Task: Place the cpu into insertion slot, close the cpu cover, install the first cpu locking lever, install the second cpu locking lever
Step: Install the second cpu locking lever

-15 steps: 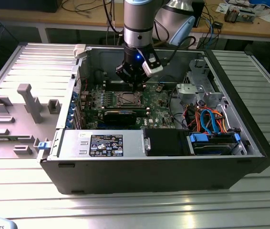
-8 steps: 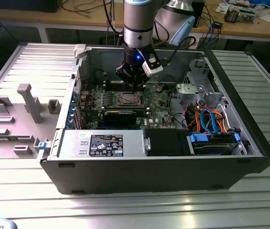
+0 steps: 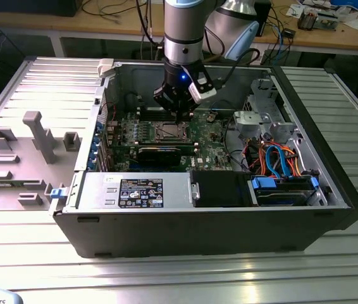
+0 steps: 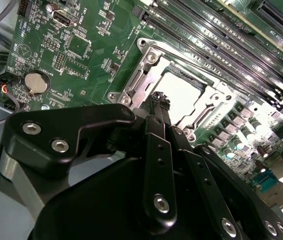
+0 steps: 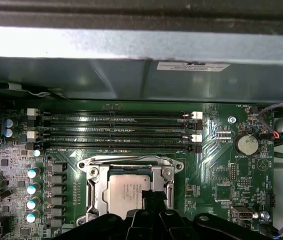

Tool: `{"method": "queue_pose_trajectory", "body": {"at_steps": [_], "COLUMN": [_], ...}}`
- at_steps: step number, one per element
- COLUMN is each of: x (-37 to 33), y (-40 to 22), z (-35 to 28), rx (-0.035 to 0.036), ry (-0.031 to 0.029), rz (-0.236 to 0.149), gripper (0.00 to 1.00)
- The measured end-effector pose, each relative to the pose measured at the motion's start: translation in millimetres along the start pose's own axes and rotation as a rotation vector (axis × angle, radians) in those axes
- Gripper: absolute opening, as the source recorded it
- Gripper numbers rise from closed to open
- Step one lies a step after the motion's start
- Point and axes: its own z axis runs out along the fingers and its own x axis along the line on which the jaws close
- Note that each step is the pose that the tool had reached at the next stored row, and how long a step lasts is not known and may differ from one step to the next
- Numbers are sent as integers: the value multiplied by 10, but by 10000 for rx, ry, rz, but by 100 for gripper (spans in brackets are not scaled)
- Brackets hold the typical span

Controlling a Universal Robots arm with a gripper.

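Nearest the camera in the second wrist view is the black, bolted metal tool (image 4: 157,102), its slim fingers drawn together to a narrow tip with nothing between them. That tip hangs just over the near edge of the insertion slot (image 4: 181,97), a small square socket with a silver metal rim set in the green circuit board.

Inside the slot lies the cpu (image 5: 127,192), a flat square chip with a silvery-grey metal top, sitting level. The first step looks done. The cpu cover (image 5: 95,186), a silver metal frame plate with a large square window, appears to lie flat around the chip, so it seems closed as well. Whether either locking lever is latched cannot be told.

Beyond the socket run long parallel black memory slots (image 5: 116,131), and then the grey wall of the case. In the exterior view, the open black computer case (image 3: 204,221) rests on a ribbed metal counter (image 3: 185,275).
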Motion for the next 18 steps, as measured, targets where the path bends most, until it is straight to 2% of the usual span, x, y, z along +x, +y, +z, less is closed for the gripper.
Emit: {"method": "queue_pose_trajectory", "body": {"at_steps": [10,14,18], "x": [0,-2,-2], "y": [-4,-4,-4], "z": [0,-46,-46], "rx": [1,1,5], "ry": [1,3,3], "rz": [-1,-1,-2], "gripper": [11,11,11]}}
